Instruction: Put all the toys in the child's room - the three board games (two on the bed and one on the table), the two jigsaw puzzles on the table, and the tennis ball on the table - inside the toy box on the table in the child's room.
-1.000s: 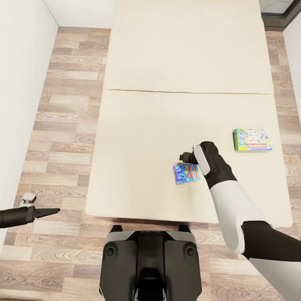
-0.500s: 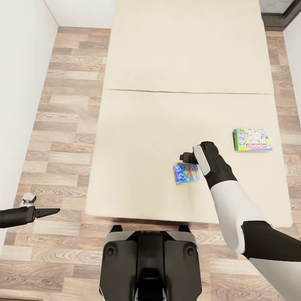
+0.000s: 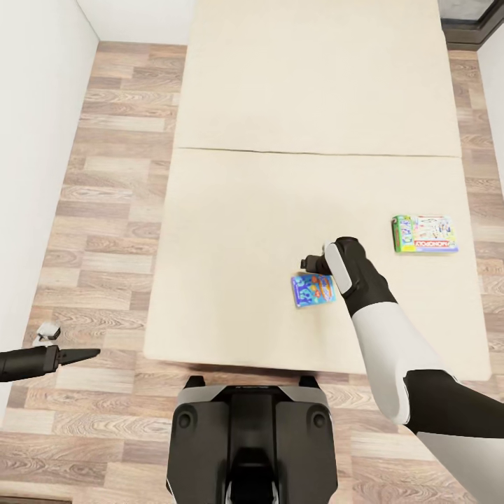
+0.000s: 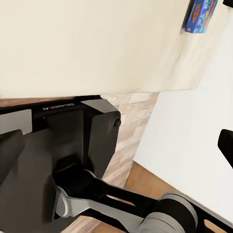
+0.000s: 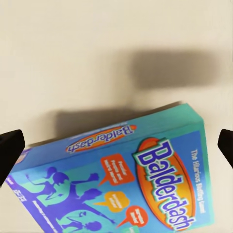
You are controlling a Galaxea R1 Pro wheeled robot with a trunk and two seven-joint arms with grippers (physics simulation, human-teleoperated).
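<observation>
Two board games lie on the beige bed. The blue one sits near the bed's front edge, and the green and white one lies further right. My right gripper hovers just above the blue game's far edge. In the right wrist view the blue game lies flat and close below, with the gripper open and a dark fingertip at each side. My left gripper hangs open over the floor to the left of the bed. The left wrist view catches a corner of the blue game.
Wood floor runs along the bed's left side, bounded by a white wall. A small white part of my left arm shows by the left gripper. My base stands against the bed's front edge.
The whole head view has shifted slightly, so the camera moved. Both arms and both games hold their places.
</observation>
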